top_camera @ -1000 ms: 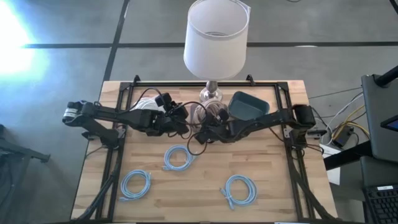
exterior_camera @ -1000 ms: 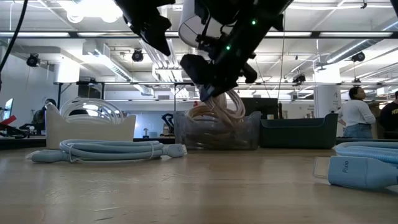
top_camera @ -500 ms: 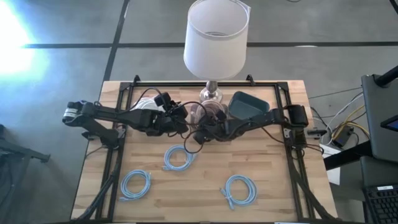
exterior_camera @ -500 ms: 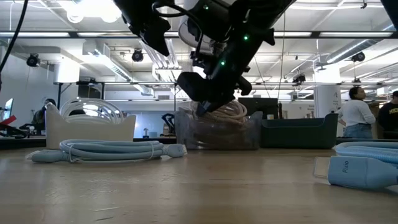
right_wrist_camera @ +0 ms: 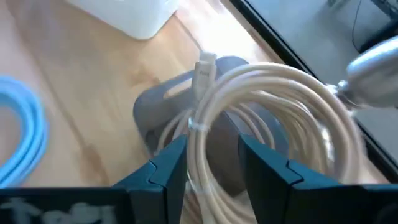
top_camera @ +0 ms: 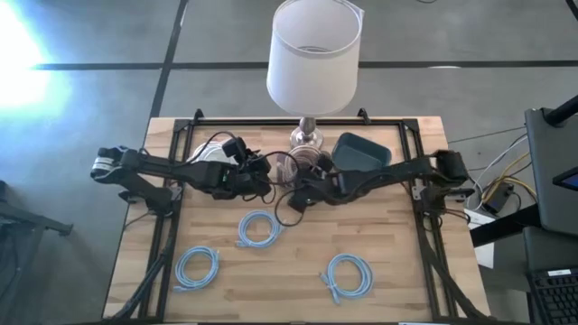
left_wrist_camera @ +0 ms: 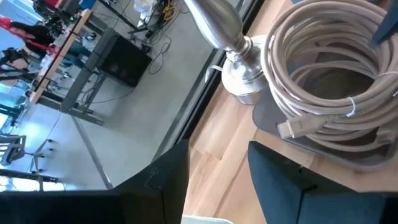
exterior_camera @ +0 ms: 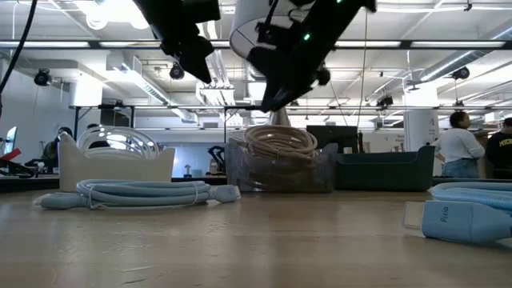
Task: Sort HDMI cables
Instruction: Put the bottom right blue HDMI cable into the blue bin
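A beige HDMI coil (exterior_camera: 280, 142) lies on top of the clear bin (exterior_camera: 280, 178), next to the lamp base (top_camera: 307, 137); the right wrist view shows the coil (right_wrist_camera: 273, 99) just beyond my fingers. My right gripper (right_wrist_camera: 211, 146) is open and hangs above the coil (top_camera: 303, 168) without touching it. My left gripper (left_wrist_camera: 219, 152) is open beside the same bin, holding nothing. Three light blue coils lie flat on the table: (top_camera: 259, 227), (top_camera: 197, 267), (top_camera: 349, 275). White cables sit in the white bin (top_camera: 209, 153).
A tall lamp with a white shade (top_camera: 313, 54) stands at the far middle of the table. A dark teal bin (top_camera: 361, 152) sits right of the clear bin. A black frame (top_camera: 298, 120) runs around the table's edges. People stand in the room beyond the table (exterior_camera: 458, 144).
My right gripper lowered the hanging beige coil onto the clear bin, let it go and rose clear. The coil now rests on the bin's top instead of hanging below the fingers.
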`<state>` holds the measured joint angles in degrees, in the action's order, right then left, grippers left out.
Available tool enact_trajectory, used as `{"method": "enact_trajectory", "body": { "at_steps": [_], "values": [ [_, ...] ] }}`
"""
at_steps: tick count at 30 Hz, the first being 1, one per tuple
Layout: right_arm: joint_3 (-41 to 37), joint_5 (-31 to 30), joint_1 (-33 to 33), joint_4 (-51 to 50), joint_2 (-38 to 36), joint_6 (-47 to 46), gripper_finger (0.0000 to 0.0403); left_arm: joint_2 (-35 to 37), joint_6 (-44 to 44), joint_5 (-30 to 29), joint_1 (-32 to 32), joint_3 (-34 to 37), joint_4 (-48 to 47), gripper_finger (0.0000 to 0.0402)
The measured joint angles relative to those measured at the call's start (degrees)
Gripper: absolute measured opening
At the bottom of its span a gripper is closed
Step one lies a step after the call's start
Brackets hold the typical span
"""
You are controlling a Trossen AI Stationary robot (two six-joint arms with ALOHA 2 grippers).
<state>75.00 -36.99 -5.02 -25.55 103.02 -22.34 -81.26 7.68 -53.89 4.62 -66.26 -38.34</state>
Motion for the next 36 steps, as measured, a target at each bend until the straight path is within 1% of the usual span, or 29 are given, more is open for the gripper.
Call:
{"method": "enact_trajectory", "body": {
  "at_steps": [3, 5, 6, 8, 12, 15, 18, 20, 22, 24, 27, 30, 34, 36],
  "values": [
    [0.00, 3.13, -2.03, -5.63, -3.45, -1.89, 0.0141, 0.31, 0.03, 0.33, 0.02, 0.00, -0.32, 0.0168],
    [0.00, 7.32, -3.70, -10.06, -5.61, -4.87, 0.0139, 0.74, 0.31, 1.90, 0.00, -0.02, -0.44, 0.0168],
    [0.00, 9.90, -4.56, -12.64, -6.65, -6.49, 0.0138, 0.88, 0.43, 3.64, 0.00, -0.02, -0.75, 0.0168],
    [-0.11, 15.26, -6.42, -17.88, -8.19, -9.70, 0.0135, 1.37, 0.55, 8.48, 0.01, -0.02, -0.68, 0.0168],
    [-0.58, 25.51, -11.08, -26.85, -9.49, -15.89, 0.0133, 2.33, -1.45, 20.84, 0.04, -0.02, -0.22, 0.0168],
    [-1.48, 29.97, -15.30, -29.33, -9.55, -20.37, 0.0132, 3.05, -3.65, 26.39, 0.07, -0.02, 0.48, 0.0168],
    [-3.20, 31.58, -19.31, -29.62, -9.41, -24.54, 0.0133, 4.58, -6.49, 28.60, -0.32, 0.01, 0.57, 0.0168],
    [-5.01, 31.67, -21.29, -30.64, -9.37, -30.67, 0.0134, 6.06, -6.41, 30.31, -0.85, 0.63, 1.39, 0.0168],
    [-6.77, 31.74, -22.73, -31.00, -9.46, -37.35, 0.0135, 8.31, -6.09, 32.55, -1.03, 2.53, 3.90, 0.0168],
    [-8.86, 32.89, -24.13, -31.05, -9.75, -41.46, 0.0137, 10.90, -5.68, 34.96, -0.97, 5.58, 8.21, 0.0168],
    [-11.87, 37.21, -26.09, -29.96, -9.81, -45.44, 0.0137, 14.89, -4.36, 38.36, -0.93, 11.31, 15.03, 0.0168],
    [-14.95, 41.24, -27.53, -25.94, -9.52, -49.27, 0.0137, 18.60, -2.67, 39.54, -0.98, 17.06, 21.70, 0.0168],
    [-18.08, 41.81, -28.94, -17.34, -9.52, -49.53, 0.0134, 22.44, 0.87, 39.54, -1.18, 23.25, 28.25, 0.0168],
    [-18.71, 41.83, -29.28, -15.18, -9.52, -49.52, 0.0133, 23.87, 2.72, 39.53, -1.49, 25.62, 30.78, 0.0168]
  ]
}}
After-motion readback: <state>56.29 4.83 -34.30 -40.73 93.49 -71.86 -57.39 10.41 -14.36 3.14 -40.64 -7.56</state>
